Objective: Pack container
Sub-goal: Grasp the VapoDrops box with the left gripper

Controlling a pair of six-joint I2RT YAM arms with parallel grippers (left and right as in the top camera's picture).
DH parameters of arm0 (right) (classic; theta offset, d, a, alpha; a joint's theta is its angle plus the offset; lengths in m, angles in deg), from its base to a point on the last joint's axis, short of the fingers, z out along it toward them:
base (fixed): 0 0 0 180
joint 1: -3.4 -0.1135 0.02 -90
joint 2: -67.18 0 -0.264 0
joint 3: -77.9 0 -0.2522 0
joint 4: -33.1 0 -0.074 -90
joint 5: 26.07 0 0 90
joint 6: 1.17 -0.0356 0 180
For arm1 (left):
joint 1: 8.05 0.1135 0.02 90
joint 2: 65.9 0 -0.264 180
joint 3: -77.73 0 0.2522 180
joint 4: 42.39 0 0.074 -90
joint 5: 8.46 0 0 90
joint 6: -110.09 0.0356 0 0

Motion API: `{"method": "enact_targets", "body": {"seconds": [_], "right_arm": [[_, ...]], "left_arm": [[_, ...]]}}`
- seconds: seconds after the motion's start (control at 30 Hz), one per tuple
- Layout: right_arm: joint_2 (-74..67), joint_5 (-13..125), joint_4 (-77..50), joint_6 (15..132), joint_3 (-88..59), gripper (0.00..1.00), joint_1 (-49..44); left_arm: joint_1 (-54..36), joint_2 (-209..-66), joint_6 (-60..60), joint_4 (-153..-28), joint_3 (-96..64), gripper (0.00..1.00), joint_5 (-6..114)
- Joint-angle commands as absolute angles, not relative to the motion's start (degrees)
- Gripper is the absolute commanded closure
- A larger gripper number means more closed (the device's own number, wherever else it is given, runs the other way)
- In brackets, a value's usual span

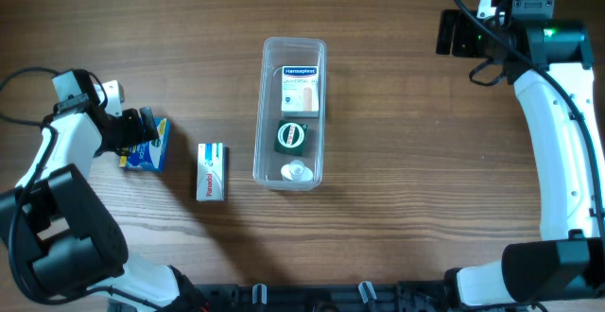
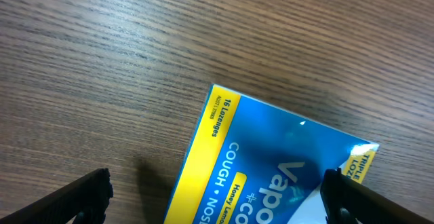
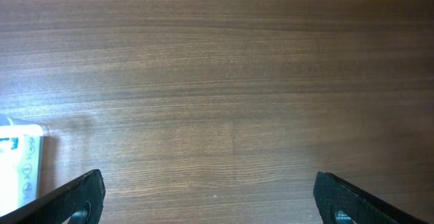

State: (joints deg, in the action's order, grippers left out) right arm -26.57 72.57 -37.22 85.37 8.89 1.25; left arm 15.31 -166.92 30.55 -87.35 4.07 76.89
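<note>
Centrally, the clear container (image 1: 293, 113) sits on the wooden table (image 1: 397, 236), holding a plaster box (image 1: 301, 87). The left gripper (image 2: 215, 180) spreads its fingers astride the lozenge box (image 2: 271, 163). The right gripper (image 3: 209, 178) hangs spread above the tabletop.

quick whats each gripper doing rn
left gripper: open, above the blue lozenge box
right gripper: open, holding nothing

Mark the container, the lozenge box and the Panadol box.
container (image 1: 294, 42): overhead view, far rim.
lozenge box (image 2: 271, 163): left wrist view, blue top face.
Panadol box (image 1: 212, 171): overhead view, middle of top face.
</note>
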Motion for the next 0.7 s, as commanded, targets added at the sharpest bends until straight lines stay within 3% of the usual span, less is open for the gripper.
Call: {"method": "enact_targets", "body": {"seconds": [0.0,0.17,0.67], "right_arm": [[-26.03,72.97,-37.02,84.32,9.54,0.0,1.23],[-26.05,72.97,-37.02,84.32,9.54,0.0,1.23],[-26.03,72.97,-37.02,84.32,9.54,0.0,1.23]], "left_arm": [[15.33,-162.26,31.75,-87.2,2.75,0.0,75.97],[15.31,-159.62,32.23,-88.84,2.78,0.0,75.86],[15.31,-159.77,51.46,-95.48,2.89,0.0,65.66]]}}
